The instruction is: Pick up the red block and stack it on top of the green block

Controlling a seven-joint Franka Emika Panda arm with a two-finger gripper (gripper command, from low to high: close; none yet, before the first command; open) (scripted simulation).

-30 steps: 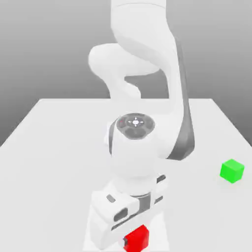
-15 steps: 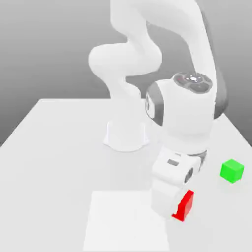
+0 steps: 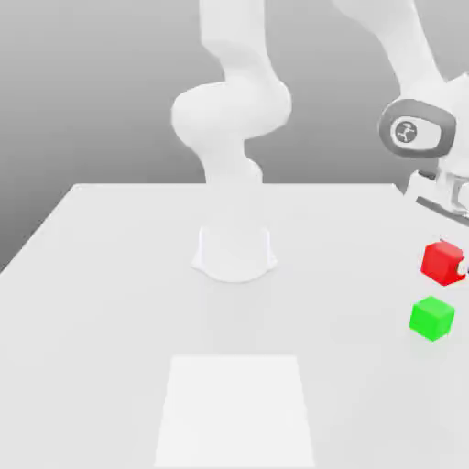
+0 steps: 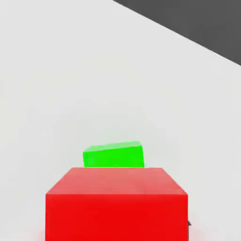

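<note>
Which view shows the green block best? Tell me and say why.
The exterior view: the green block stands whole on the table, its top and two sides visible, with the red block held near it. In the hand view the green block is partly hidden behind the red block.

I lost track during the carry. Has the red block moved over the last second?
Yes. The red block went from the table's near edge toward the exterior view's right and now hangs near the unmoved green block.
</note>
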